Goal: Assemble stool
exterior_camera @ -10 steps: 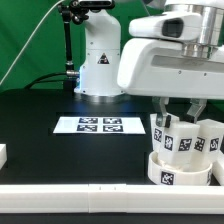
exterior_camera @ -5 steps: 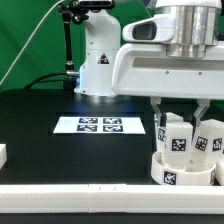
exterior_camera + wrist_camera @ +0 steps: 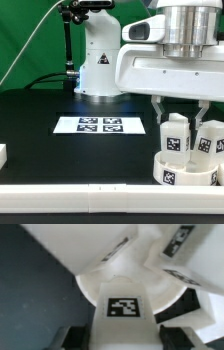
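Here the pincer (image 3: 178,118) pinches a leg (image 3: 178,136), seemingly upright, above the seat (image 3: 172,171).

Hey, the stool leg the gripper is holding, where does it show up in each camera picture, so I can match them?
Exterior view: the held leg stands upright at the picture's right, under the gripper, over the round seat.
Wrist view: the held leg fills the middle, running from between the fingers toward the seat.
Shared landmark: the round seat under the leg.
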You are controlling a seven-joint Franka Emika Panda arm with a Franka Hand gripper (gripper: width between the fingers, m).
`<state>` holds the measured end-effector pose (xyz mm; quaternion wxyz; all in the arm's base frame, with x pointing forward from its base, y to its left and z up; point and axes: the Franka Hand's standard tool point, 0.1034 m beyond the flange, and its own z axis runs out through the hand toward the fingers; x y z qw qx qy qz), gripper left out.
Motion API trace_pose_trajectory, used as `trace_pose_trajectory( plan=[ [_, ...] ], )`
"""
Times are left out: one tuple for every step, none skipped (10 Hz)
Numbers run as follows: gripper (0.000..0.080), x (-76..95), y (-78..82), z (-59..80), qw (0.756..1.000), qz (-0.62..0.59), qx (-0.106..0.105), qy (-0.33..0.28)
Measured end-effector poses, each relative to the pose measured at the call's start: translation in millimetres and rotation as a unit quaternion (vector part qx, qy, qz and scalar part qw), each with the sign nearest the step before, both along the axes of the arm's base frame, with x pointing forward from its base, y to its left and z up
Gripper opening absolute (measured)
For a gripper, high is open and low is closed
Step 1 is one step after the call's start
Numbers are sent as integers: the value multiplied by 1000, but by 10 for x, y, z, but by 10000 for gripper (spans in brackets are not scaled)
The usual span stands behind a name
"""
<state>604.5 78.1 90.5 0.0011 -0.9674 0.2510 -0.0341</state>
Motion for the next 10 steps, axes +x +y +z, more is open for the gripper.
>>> trace_pose_trajectory(
  plan=[
    [337,1,-1,-5,998,-69,11,-4],
    [337,1,1,-9,992,-124,21,-7],
    [337,1,2,-10,985,-171,30,-10],
    [337,0,0,-14,972,-229,43,-14],
    [337,-2,9,-18,957,-286,55,-16],
    [337,-3,23,-19,939,-337,65,-17],
    [337,-11,31,-20,923,-377,72,-15],
    [337,-12,28,-21,912,-404,77,-12],
    [337,-11,30,-23,884,-459,91,-6],
    [337,-9,35,-22,857,-505,101,-1]
  ],
)
